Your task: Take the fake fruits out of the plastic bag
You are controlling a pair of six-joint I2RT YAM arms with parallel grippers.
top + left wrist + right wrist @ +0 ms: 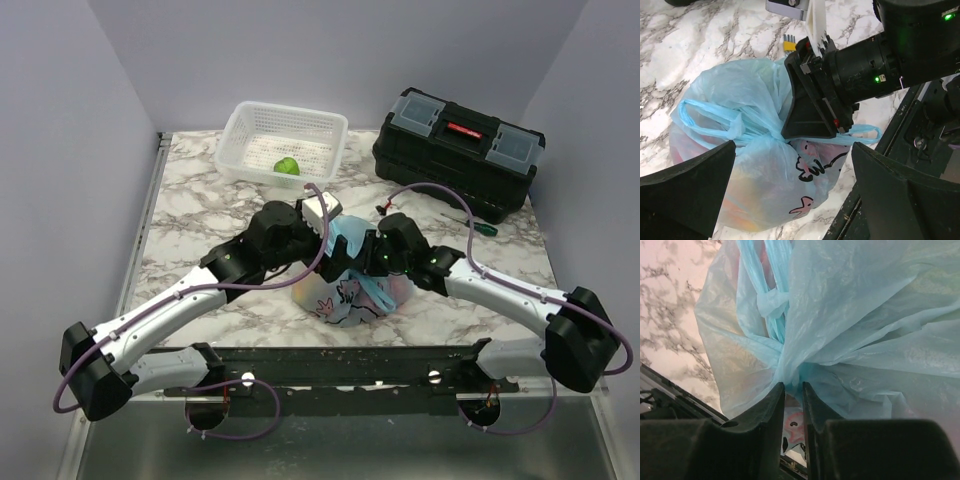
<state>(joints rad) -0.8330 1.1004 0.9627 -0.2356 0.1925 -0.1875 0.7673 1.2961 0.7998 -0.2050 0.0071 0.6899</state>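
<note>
The right pincer (pixel 792 390) is clamped on the plastic bag (pixel 865 340). Its two black fingers (pixel 771 407) stand almost together, with a gathered twist of the thin light-blue film nipped between their tips. Just above that pinch, the film fans out wide and a small knot sits in the folds.

The left pincer (pixel 794 150) hangs over the same bag with its fingers (pixel 690 195) spread far apart, one on each side of the bundle, and nothing between them is gripped. Directly beneath this gap lie the loop handles (pixel 710 112), drawn in toward the point where the right pincer (pixel 810 125) bites. The pink-and-white cartoon print (pixel 810 172) is on the bag's side below that.

The fake fruits (pixel 742 202) are inside the bag, seen only as blurred reddish and yellow-orange patches through the film.

From above, the bag (pixel 345 292) rests on the marble table (pixel 200 210) under both pincers. Well beyond the left pincer (pixel 335 232) a white lattice basket (pixel 240 120) holds a light-green round fruit (pixel 287 167). Beyond the right pincer (pixel 370 258) stand a black toolbox (pixel 458 150) and a green-handled screwdriver (pixel 482 226)
</note>
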